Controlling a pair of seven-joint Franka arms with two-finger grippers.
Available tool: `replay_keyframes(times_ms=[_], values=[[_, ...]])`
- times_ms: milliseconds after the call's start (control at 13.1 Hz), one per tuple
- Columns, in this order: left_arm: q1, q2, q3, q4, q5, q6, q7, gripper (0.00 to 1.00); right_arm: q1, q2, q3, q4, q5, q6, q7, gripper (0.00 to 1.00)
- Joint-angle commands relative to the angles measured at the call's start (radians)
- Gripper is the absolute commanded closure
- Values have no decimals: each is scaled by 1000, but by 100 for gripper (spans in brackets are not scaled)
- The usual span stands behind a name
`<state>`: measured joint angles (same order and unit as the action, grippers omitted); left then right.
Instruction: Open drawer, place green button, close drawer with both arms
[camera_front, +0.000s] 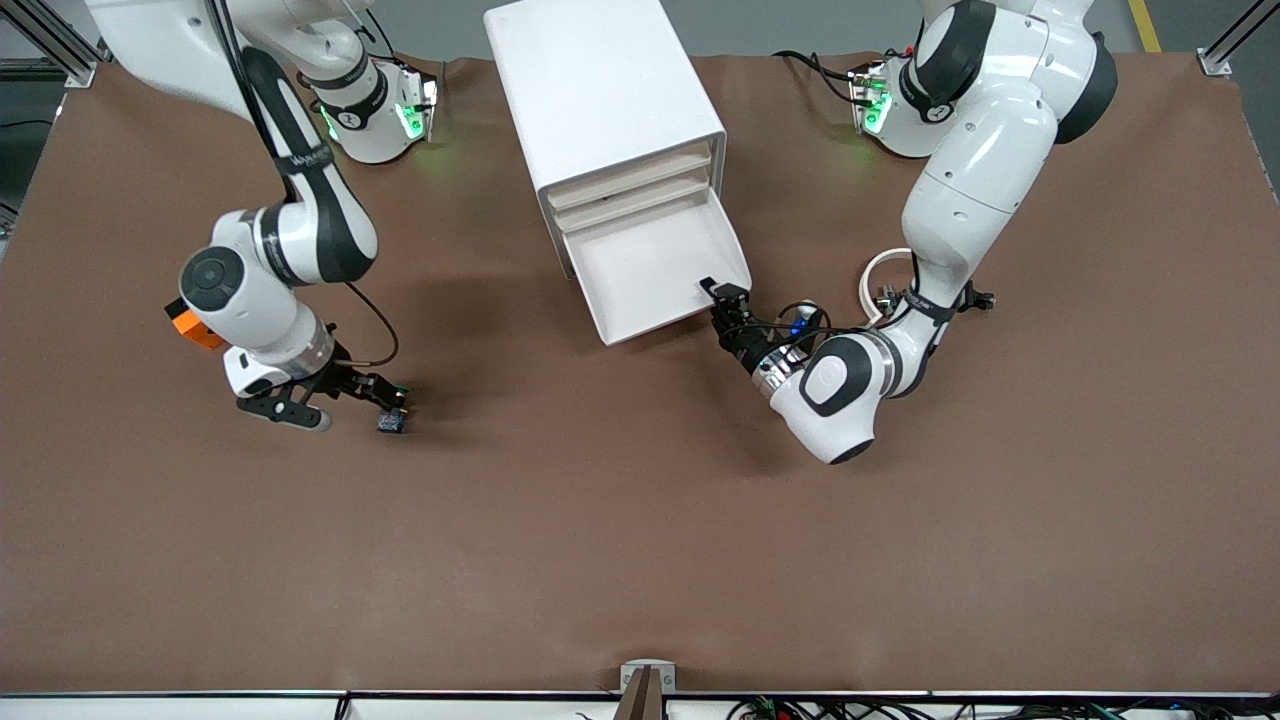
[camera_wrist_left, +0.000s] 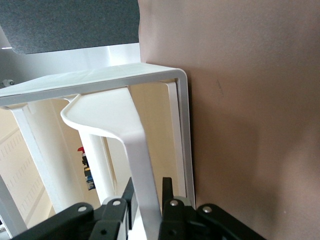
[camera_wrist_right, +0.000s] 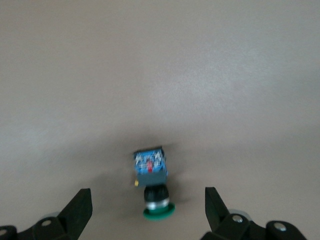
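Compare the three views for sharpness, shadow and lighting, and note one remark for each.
Front view: even overhead light, soft shadows on the brown table beside the cabinet and both arms. Left wrist view: the drawer front is crisp, though the cream interior looks bright and washed. Right wrist view: soft throughout, the button blurred, a faint shadow around it between the right claw fingers.

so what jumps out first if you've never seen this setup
The white cabinet mid-table, farther from the camera, with its lowest drawer pulled out and the left gripper opening around the front lip at one corner. Next, the right gripper, fingers wide, low over the tiny green-capped button lying on the mat toward the right arm's end.
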<state>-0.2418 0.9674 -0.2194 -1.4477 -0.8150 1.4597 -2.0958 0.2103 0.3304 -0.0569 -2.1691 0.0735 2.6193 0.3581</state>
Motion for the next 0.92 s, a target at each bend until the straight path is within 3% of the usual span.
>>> replay_keyframes(times_ms=[0,153,458,763,840], values=[[7,-4,2,7,-24,-7,-20,51,3,64,-4,6,-15,77,9,0],[7,-6,2,9,-24,-5,-15,0,5,81,-4,9,-17,87,9,0],[21,-12,3,33,-15,-4,-13,0,4,166,-6,14,-24,203,9,0],[33,-18,3,96,39,-4,-3,0,8,177,-4,14,-23,209,10,0],[44,-19,3,108,63,-4,3,0,12,177,-4,14,-23,206,10,4]])
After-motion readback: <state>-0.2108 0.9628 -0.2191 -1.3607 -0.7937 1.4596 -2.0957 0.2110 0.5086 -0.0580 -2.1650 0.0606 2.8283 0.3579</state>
